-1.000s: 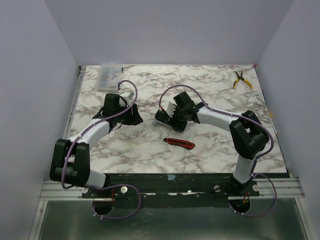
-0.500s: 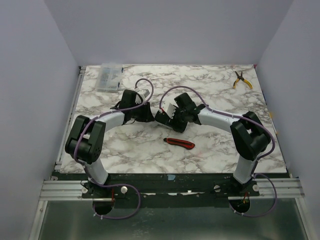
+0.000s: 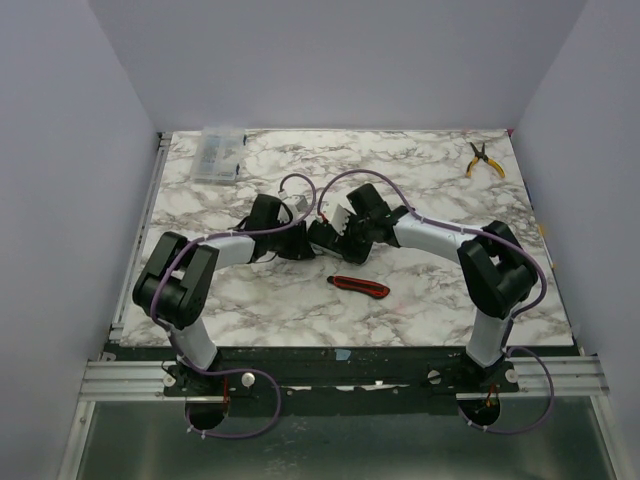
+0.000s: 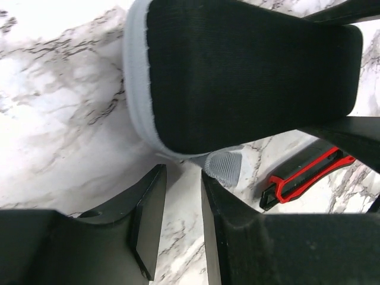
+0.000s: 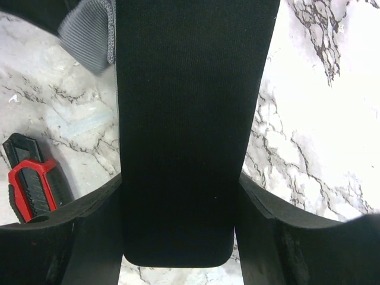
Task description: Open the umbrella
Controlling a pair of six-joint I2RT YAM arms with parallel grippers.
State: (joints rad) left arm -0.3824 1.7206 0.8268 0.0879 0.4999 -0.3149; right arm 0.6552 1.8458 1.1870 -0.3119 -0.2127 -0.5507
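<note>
The umbrella itself does not show in any view. My right gripper (image 5: pixel 178 199) is shut on a black fabric pouch (image 5: pixel 190 107) with a grey rim, held just above the marble table at its middle (image 3: pixel 326 238). The pouch fills the left wrist view (image 4: pixel 249 71), and a grey woven tab (image 4: pixel 224 167) hangs from its near edge. My left gripper (image 4: pixel 183 175) is open by a narrow gap and empty, its tips just short of that tab. In the top view it (image 3: pixel 301 240) sits right beside the pouch, on its left.
A red-and-black utility knife (image 3: pixel 358 287) lies on the table in front of the pouch; it also shows in the left wrist view (image 4: pixel 303 175) and the right wrist view (image 5: pixel 29 184). Yellow-handled pliers (image 3: pixel 484 160) lie at the back right, and a clear plastic box (image 3: pixel 218 155) at the back left.
My left arm has moved a short way right and down, bringing its gripper up to the pouch. My right arm and the pouch have stayed put.
</note>
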